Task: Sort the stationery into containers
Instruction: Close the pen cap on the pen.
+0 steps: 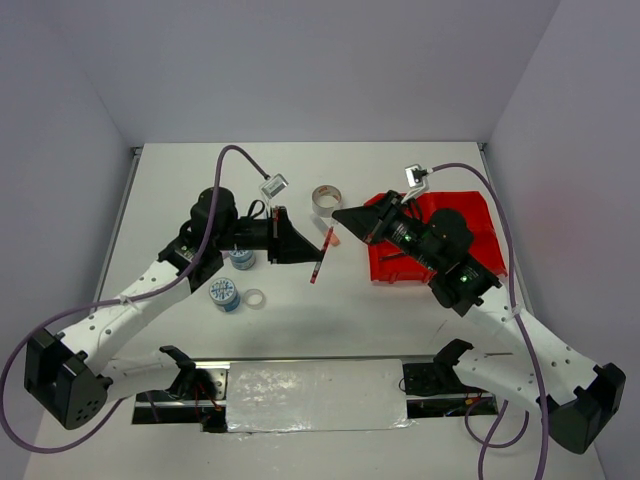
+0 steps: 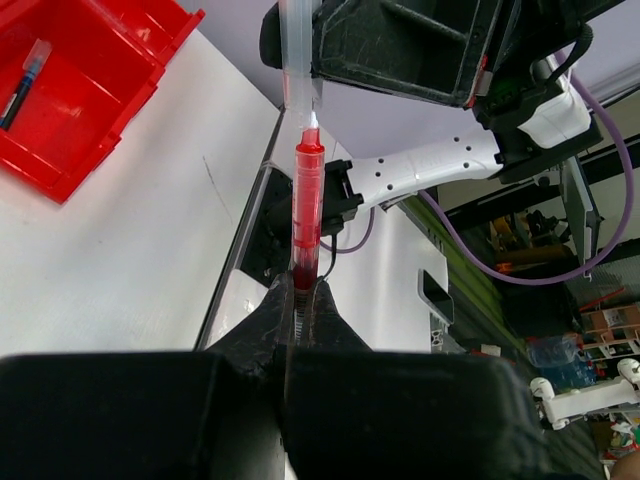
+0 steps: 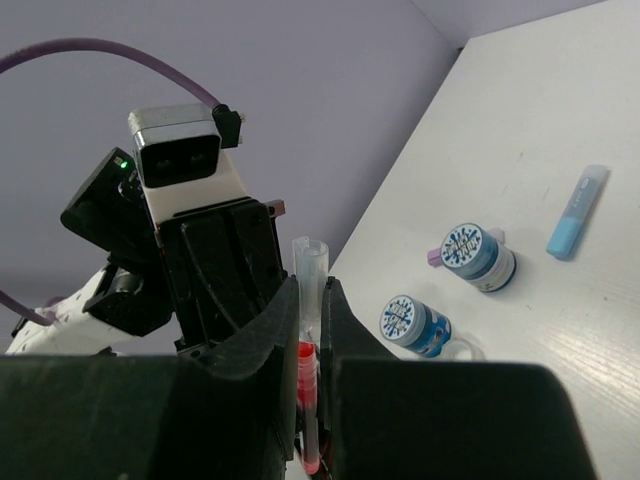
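a: which step is this?
b: putting the clear cap on the pen, by my reading. the red pen (image 1: 322, 255) hangs in the air over the desk (image 1: 330, 330), between the two arms. the left end effector (image 2: 300, 298) is clamped tight around its middle, and the right end effector (image 3: 310, 305) is closed on its clear cap.
a: and next?
b: likely the right lets go and closes again, then the left does the same.
a: anything unclear?
b: the right arm covers most of the red bin tray's compartments, so their contents are hard to tell.
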You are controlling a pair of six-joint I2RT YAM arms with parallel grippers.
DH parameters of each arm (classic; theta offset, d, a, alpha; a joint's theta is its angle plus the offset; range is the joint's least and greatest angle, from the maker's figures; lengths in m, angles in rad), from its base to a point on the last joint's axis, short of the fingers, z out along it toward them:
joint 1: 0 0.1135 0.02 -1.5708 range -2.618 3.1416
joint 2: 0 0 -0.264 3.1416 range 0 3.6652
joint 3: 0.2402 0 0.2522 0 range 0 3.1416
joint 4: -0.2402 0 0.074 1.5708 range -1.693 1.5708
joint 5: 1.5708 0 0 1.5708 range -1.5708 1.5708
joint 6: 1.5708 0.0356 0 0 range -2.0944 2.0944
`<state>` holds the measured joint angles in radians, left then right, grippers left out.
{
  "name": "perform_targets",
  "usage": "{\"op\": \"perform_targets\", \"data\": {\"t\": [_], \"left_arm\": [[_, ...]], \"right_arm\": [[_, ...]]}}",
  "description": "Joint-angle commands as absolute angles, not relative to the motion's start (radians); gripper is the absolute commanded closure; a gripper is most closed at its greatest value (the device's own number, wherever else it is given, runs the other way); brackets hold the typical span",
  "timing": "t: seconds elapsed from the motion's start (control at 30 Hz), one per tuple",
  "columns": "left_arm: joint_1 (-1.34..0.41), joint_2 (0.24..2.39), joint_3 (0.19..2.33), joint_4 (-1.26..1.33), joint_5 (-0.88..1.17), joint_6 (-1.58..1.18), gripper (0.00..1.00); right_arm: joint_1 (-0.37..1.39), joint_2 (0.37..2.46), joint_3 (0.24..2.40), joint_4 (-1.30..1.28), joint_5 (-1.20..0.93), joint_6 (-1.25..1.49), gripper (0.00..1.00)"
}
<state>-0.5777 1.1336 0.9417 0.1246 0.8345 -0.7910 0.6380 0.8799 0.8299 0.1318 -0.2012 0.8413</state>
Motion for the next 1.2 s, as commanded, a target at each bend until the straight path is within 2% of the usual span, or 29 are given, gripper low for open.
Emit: {"op": "perform_targets", "data": {"t": [0.0,0.37,1.17], "left_arm": [[-0.575,1.104,0.930,0.225,0.839,-0.816,1.00],[-0.575,1.111,0.930,0.233,0.841,-0.825,1.00],[-0.574,1.103,0.991,0.255,0.693,-0.819,1.00]], "right_arm": [[0.664,0.880,0.818,0.204,-0.199,0.851,1.00],[0.686,0.902,0.825,0.238,-0.181,0.867,1.00],[0.715,0.916,0.790,0.236,-0.238,0.807,1.00]]}}
